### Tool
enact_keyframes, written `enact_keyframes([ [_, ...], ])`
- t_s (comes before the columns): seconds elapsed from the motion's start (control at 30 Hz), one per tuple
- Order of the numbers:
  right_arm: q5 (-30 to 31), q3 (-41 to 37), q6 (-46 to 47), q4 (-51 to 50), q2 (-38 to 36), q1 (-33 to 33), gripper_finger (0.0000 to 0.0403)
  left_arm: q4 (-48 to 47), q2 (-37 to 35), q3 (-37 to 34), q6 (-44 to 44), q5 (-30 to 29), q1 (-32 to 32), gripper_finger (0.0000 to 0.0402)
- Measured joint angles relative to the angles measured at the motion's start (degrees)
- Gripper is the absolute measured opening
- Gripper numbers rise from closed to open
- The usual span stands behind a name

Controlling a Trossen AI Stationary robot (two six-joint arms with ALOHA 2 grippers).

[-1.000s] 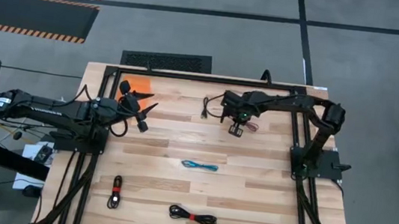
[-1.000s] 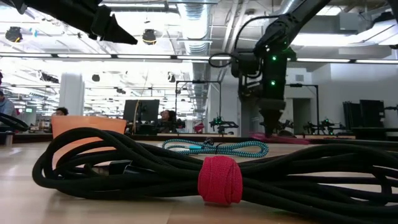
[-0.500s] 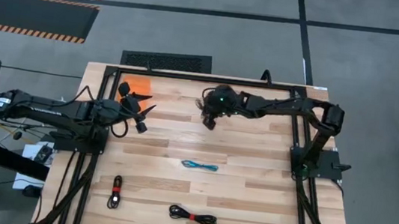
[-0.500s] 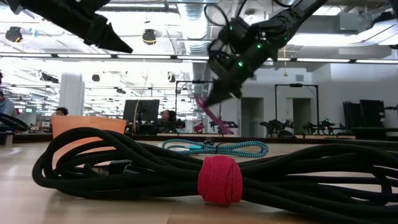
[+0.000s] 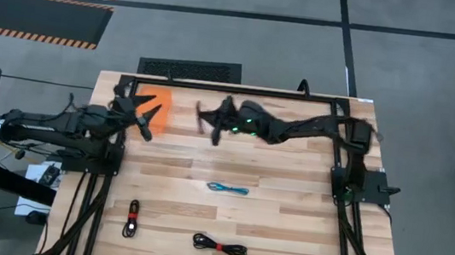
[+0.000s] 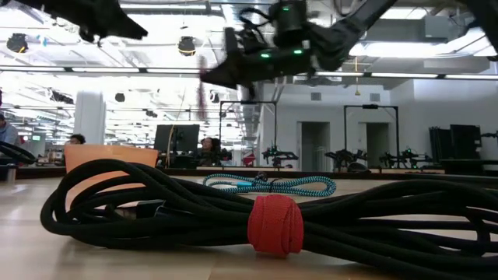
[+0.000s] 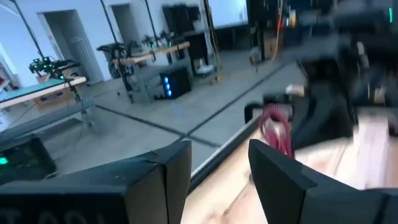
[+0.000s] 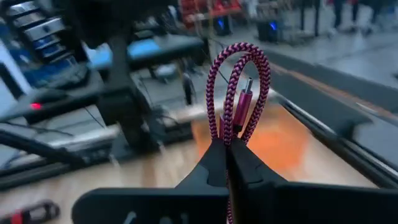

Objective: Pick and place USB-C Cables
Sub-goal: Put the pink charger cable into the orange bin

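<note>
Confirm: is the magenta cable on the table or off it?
Off it. The right gripper is shut on the magenta cable, whose loops stick out past the closed jaws; the low view shows that arm high above the table.

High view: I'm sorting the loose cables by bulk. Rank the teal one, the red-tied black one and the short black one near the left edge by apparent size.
1. Red-tied black cable, the longest.
2. Teal cable, slightly shorter and thinner.
3. Short black cable, the smallest.

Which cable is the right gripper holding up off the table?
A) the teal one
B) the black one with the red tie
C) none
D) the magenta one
D: the right wrist view shows the right gripper shut on the looped magenta cable, while the teal cable lies on the table.
</note>
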Motion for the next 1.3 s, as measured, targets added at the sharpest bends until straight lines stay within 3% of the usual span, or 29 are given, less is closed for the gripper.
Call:
enact_keyframes([
  [0.23,0.7,20.2,-0.1,-0.3,14.7,1.5,0.0003,-2.4,-6.8,0.0,-0.7,3.7,-0.1,0.0151],
  [0.43,6.8,36.4,-0.4,0.1,26.1,1.4,0.0003,-6.3,-9.7,0.0,-1.1,3.7,-0.1,0.0151],
  [0.67,12.4,49.7,-0.5,-3.1,37.1,1.4,0.0003,-8.1,-10.4,0.0,-2.0,3.6,-0.1,0.0151],
  [0.83,12.9,54.3,-0.5,-4.9,41.2,1.3,0.0003,-8.2,-10.4,0.0,-2.0,3.6,-0.1,0.0151],
  [1.3,13.9,54.8,-2.6,-11.0,41.3,1.3,0.0005,-8.1,-10.4,0.0,-2.1,3.6,-0.1,0.0151],
])
